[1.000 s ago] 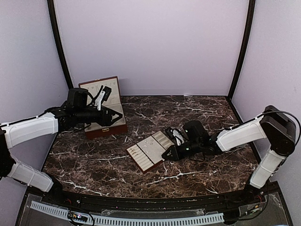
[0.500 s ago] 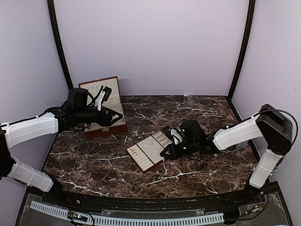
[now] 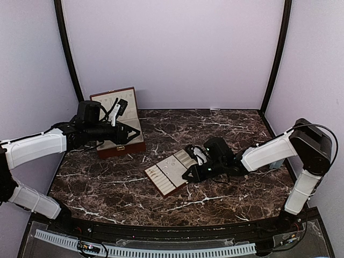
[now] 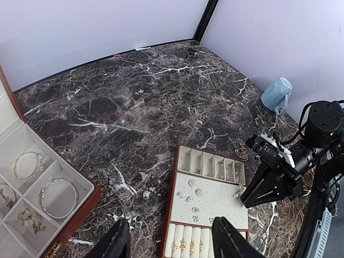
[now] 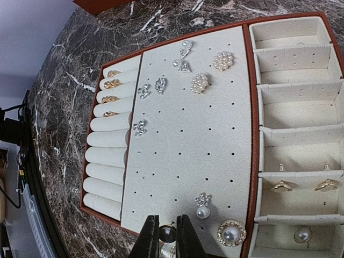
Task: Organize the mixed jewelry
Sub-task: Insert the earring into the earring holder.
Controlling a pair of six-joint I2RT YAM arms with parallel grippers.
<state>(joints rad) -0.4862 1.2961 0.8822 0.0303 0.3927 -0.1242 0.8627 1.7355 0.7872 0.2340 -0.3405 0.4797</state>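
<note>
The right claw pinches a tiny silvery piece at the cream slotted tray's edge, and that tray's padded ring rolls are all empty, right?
Not all empty: the right wrist view shows four small gold rings tucked in the padded rolls of the cream slotted tray. The rest holds: the right gripper pinches a tiny silvery piece at the tray's edge.

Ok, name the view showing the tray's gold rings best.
Right wrist: the gold rings sit close and sharp in the rolls of the tray. Left wrist shows them tiny at its lower edge; top view cannot resolve them.
</note>
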